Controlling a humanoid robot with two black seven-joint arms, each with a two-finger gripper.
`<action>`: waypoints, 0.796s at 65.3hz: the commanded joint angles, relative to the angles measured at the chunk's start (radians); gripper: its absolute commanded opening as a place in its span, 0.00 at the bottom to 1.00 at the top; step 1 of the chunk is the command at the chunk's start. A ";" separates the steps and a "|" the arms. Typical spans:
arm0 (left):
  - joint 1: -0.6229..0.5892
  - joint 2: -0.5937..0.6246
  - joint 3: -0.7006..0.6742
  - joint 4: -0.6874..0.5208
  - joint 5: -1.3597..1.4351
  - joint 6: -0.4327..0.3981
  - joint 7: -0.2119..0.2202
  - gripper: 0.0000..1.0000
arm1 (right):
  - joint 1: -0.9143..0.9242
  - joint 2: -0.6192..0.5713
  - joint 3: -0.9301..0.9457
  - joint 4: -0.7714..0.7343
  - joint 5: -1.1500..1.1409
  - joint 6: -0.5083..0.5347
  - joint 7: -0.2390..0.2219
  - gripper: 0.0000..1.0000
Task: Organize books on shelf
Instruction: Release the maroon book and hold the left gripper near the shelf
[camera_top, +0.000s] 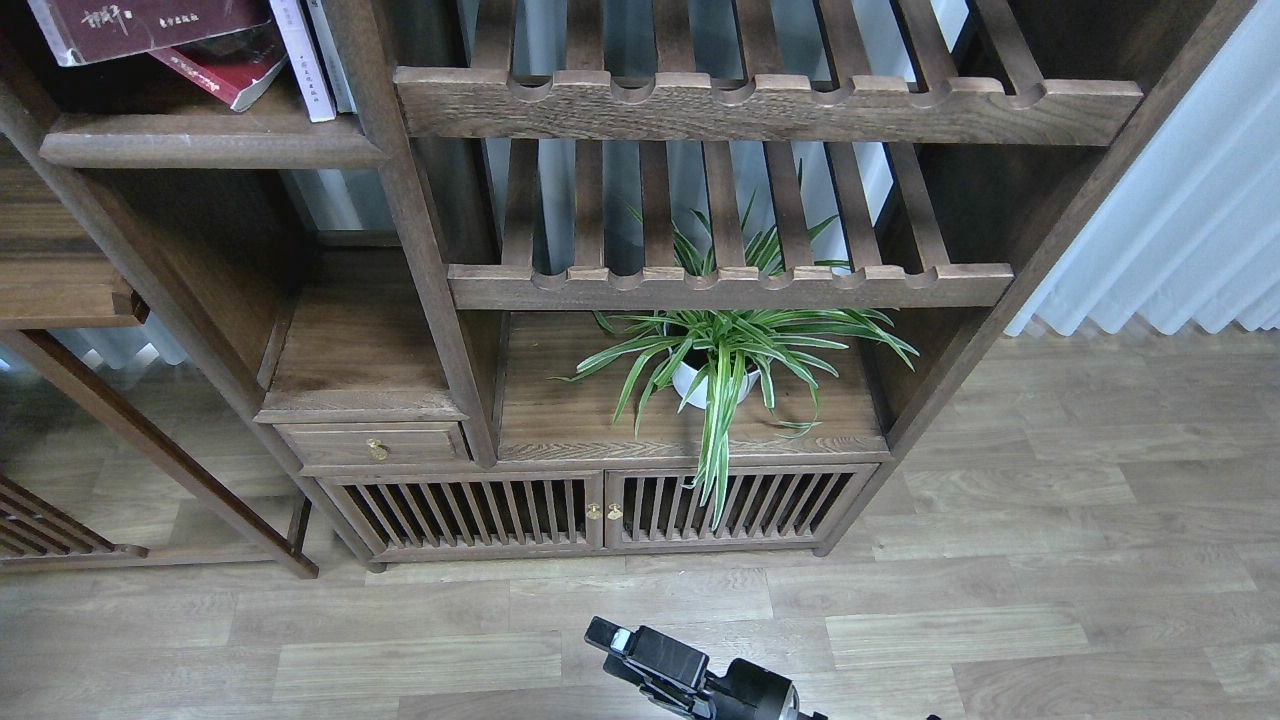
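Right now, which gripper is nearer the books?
Probably left, but only the right shows. The right gripper hangs at bottom centre, far below and right of the books on the top-left shelf. The left gripper is out of view, so unconfirmed.

The top edge crops the maroon book (140, 25), while the arm (700, 680) is cropped below, its fingers indistinguishable

Lighting: soft, even daylight through white curtain (1180, 210) at right; dim recesses under shelf (210, 150); focus sharp; mild wide-angle bowing at edges; no glare
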 joint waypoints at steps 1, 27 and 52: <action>-0.038 -0.043 -0.001 0.046 0.084 0.000 0.001 0.06 | -0.005 0.000 0.000 0.000 0.001 0.000 0.000 0.96; -0.067 -0.118 -0.038 0.152 0.207 0.000 -0.070 0.05 | 0.024 0.000 -0.015 0.001 0.002 0.000 0.000 0.96; -0.078 -0.207 -0.038 0.331 0.121 0.000 -0.284 0.05 | 0.024 0.000 -0.015 0.005 0.007 0.000 0.001 0.96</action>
